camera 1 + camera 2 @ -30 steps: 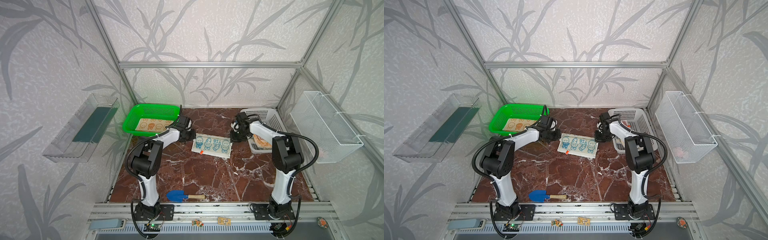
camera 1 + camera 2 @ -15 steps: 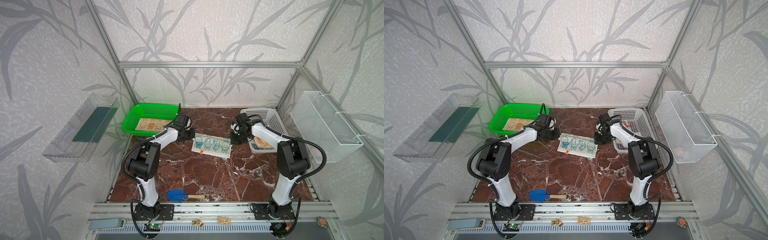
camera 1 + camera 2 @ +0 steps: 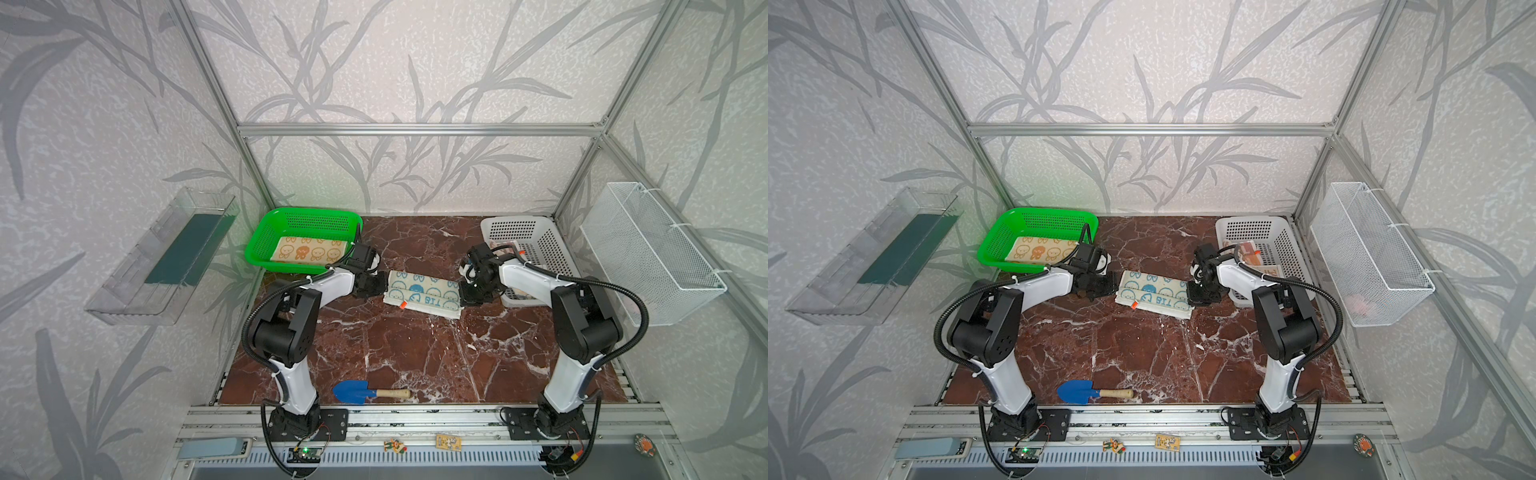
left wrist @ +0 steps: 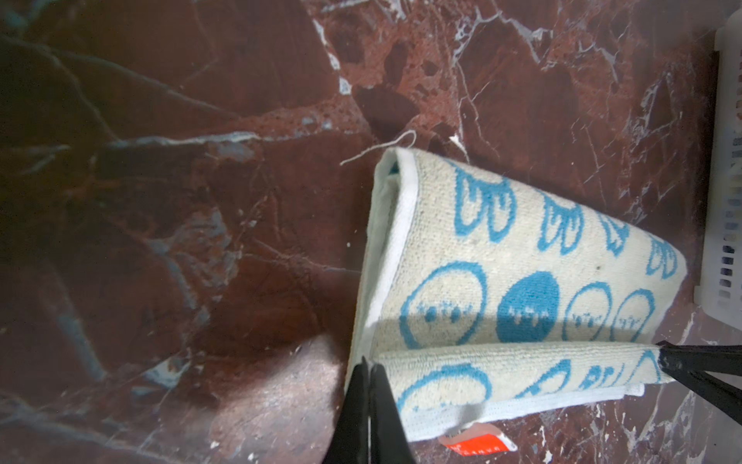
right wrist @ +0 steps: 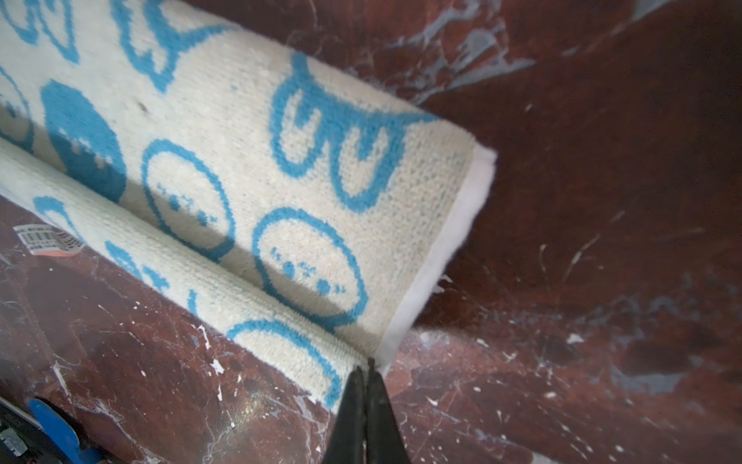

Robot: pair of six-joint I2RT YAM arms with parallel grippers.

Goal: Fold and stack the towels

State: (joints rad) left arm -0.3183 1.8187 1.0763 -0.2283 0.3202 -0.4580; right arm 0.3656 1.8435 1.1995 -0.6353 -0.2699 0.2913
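The cream towel with blue bunny faces (image 3: 422, 289) (image 3: 1152, 293) lies mid-table, its far edge doubled over toward the front. A front strip with blue lettering shows below. My left gripper (image 3: 383, 286) (image 4: 368, 363) is shut on the flap's left corner. My right gripper (image 3: 461, 294) (image 5: 367, 365) is shut on the flap's right corner. The orange-bunny towel (image 3: 307, 251) (image 3: 1040, 251) lies flat in the green basket (image 3: 266, 245). An orange-striped cloth (image 3: 1248, 249) shows in the white basket (image 3: 1287, 245), partly hidden by my right arm.
A blue toy shovel (image 3: 365, 392) with a wooden handle lies near the front edge. A clear bin (image 3: 166, 257) hangs on the left wall and a white wire basket (image 3: 648, 253) on the right wall. An orange tag (image 3: 402, 305) sticks out under the towel.
Both grippers have moved from the towel's far corners toward the front, carrying the far edge over the towel, which lay flat before.
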